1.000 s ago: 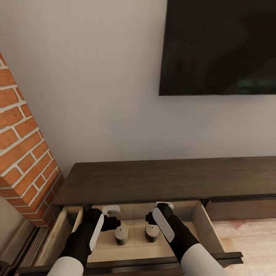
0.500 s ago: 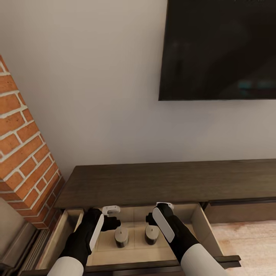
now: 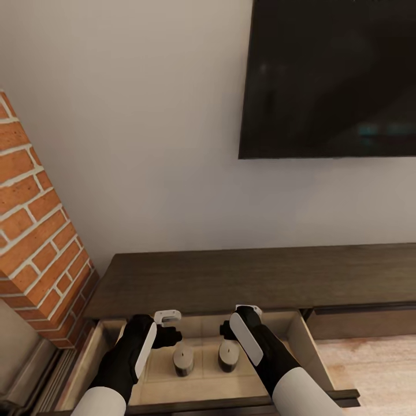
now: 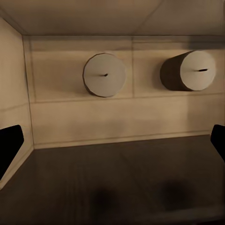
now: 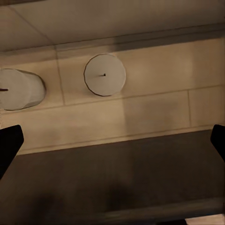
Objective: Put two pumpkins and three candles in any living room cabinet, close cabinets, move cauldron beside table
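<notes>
Low dark-brown wooden cabinet [image 3: 231, 277], lower frame: drawer open, two stubby beige-grey candles [image 3: 184, 359] upright inside; left tool [image 3: 163, 325], right tool [image 3: 238, 323] spread, empty; withdraw straight upward, advisedly.

Soft, even light fills the room, the wall [image 3: 144, 144] pale and glare-free, while both wrist views look dim, slightly blurred, with the drawer [image 4: 117, 122] shadowed.

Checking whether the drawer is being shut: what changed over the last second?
The drawer front has stayed where it was, leaving the drawer as far open as before. Both candles stay upright inside; the left gripper and right gripper stay open above them.
</notes>
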You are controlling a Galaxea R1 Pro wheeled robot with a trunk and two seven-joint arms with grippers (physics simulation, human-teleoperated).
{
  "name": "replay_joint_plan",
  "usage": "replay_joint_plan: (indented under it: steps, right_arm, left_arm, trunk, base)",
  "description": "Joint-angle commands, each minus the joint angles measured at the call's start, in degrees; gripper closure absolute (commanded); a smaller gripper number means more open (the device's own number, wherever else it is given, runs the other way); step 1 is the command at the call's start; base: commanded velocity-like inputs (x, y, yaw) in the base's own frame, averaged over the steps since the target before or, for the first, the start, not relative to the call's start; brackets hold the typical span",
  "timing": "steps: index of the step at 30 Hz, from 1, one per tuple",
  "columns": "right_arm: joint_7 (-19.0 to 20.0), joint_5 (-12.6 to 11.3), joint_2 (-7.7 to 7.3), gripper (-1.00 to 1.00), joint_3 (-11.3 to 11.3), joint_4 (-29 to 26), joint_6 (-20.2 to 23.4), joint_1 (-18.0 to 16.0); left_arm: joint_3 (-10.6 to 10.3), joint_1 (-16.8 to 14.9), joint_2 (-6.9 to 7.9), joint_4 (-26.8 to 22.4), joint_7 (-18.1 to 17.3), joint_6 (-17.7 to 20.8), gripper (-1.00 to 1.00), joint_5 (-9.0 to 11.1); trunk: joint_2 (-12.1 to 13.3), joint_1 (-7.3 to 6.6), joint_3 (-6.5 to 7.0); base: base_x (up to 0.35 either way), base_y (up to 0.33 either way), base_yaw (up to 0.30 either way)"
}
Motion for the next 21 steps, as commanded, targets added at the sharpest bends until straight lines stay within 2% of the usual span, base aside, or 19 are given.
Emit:
replay_joint_plan:
  steps: [1, 21]
  right_arm:
    - [0.0, 0.0, 0.0, -1.0, 0.0, 0.0, 0.0, 0.0]
    - [0.1, 0.1, 0.0, -1.0, 0.3, 0.0, -0.1, 0.0]
  left_arm:
    - [-0.1, 0.0, 0.0, 0.0, 0.0, 0.0, -1.0, -0.1]
    - [-0.1, 0.0, 0.0, 0.0, 0.0, 0.0, -1.0, -0.1]
  trunk:
    - [0.4, -0.23, 0.18]
    - [8.4, -4.62, 3.77]
  base:
    - [0.0, 0.0, 0.0]
    - [0.0, 0.0, 0.0]
